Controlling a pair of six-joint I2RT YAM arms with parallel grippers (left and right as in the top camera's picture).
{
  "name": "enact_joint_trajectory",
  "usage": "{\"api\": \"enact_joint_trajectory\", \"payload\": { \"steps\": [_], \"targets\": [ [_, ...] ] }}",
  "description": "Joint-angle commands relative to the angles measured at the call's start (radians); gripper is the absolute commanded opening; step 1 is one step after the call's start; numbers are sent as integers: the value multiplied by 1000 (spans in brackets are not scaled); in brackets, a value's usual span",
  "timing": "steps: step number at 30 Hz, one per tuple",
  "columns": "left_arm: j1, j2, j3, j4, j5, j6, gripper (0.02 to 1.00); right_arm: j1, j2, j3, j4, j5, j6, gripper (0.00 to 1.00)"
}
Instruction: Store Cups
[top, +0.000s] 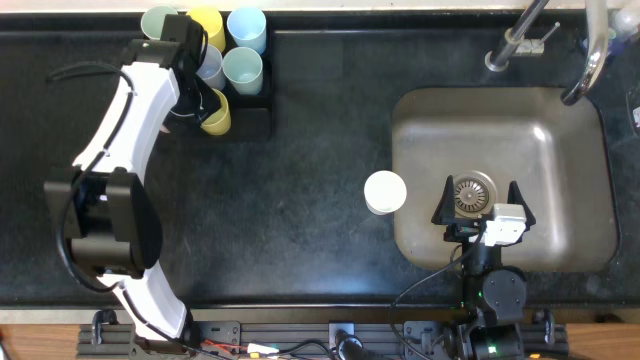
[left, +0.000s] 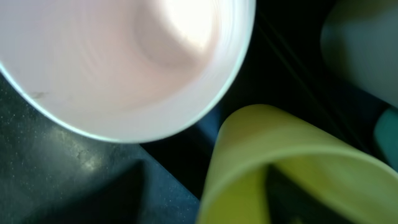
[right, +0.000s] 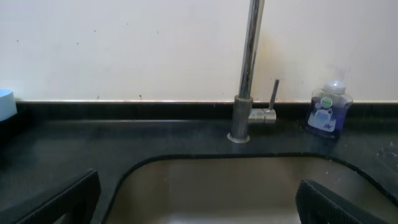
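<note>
Yellow cup: reckon I'm seating it in rack, 10 o'clock
Left gripper: partly open around yellow cup's wall
Right gripper: released
Next: probably white cup

white arm shells, black joints, cables, black fingers.

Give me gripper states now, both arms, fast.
Left gripper: partly open around the yellow cup's wall, by the cup rack.
Right gripper: open, empty, over the sink.

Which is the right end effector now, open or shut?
Open: the right end effector has its two fingers spread wide apart above the sink.
</note>
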Motion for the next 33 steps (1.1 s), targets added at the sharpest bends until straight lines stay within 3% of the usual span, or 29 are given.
{"api": "enact_joint_trajectory", "payload": {
  "steps": [1,11,22,29,33],
  "targets": [
    [6,3,-1,-5,-19,-11,1000,-4,-6,-13,7,2,-3,996],
    [6,-146,-1,-15,-20,-2,998,-4,-6,-13,7,2,-3,996],
    [6,-565,-6,-146,10,12,998,-4,-6,-13,7,2,-3,998],
    [8,-958,-338,-171,-36,325,998,-4,-6,-13,7,2,-3,998],
    [8,-1242,-703,6,-39,435,998,-4,-6,-13,7,2,-3,998]
  ]
}}
